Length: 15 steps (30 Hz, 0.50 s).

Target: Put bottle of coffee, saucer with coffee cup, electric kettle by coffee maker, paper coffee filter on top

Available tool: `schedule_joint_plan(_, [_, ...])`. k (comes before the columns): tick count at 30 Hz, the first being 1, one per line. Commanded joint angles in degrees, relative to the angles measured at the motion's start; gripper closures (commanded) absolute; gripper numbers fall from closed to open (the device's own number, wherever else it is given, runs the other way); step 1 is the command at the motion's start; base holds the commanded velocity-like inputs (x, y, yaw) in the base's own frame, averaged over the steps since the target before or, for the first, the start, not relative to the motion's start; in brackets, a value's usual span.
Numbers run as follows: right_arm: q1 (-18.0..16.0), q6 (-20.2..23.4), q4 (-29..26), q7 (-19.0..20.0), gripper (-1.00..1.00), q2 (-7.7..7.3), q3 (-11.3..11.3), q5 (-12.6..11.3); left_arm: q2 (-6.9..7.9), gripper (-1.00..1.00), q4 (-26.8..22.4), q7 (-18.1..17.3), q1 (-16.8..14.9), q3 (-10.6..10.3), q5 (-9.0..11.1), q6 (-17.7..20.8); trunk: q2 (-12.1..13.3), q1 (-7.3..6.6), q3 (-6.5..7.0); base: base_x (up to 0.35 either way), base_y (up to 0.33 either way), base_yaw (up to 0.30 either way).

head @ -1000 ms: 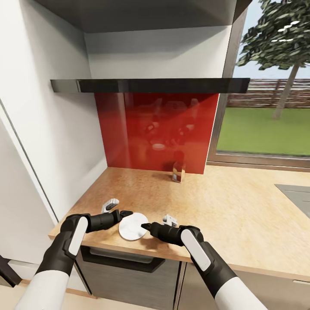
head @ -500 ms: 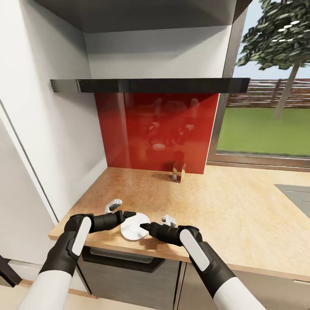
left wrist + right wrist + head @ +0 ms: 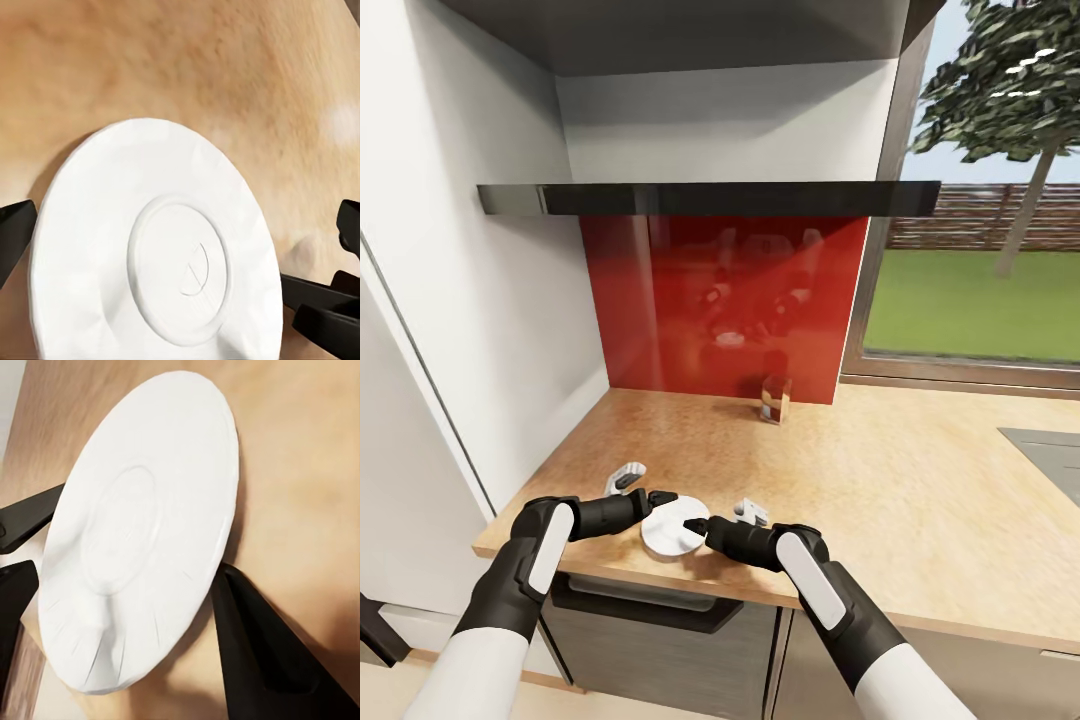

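Wooden table (image 3: pixel 920 500), near edge: saucer (image 3: pixel 673 531) between our two tools. Left tool (image 3: pixel 658 496) apart at its rim; right tool (image 3: pixel 694 524) apart, one finger under edge. We judge saucer stiff, glazed, slippery, fragile: grip rim. Farther back, bottle (image 3: pixel 774 397) against red backsplash (image 3: pixel 660 300).

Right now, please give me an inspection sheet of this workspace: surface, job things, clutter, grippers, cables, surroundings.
Surface: wooden countertop, bare over most of its area.
Job's things: white saucer near the front edge, between the two grippers; it looks tilted in the right wrist view. Coffee maker, cup, kettle, filter: nothing seen.
Clutter: small glass jar at the back, against the red wall panel.
Grippers: left gripper and right gripper at opposite rims of the saucer; whether either is closed on it cannot be told.
Cables: nothing seen.
Surroundings: dark shelf above, window to the right, white cabinet to the left.
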Motion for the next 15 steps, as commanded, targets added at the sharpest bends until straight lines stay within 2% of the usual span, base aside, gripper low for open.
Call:
schedule_joint_plan(1, [-0.03, 0.22, -0.04, -0.4, -1.0, -0.01, 0.05, -0.35, -0.11, -1.0, -0.02, -0.44, -0.06, 0.22, -0.24, 0.37, -0.05, 0.01, -0.08, 0.0, 0.0, 0.0])
schedule_joint_plan(15, [-0.03, 0.22, -0.04, -0.4, -1.0, -0.01, 0.05, -0.35, -0.17, -1.0, -0.02, -0.46, -0.06, 0.19, -0.22, 0.4, -0.05, 0.01, -0.08, 0.0, 0.0, 0.0])
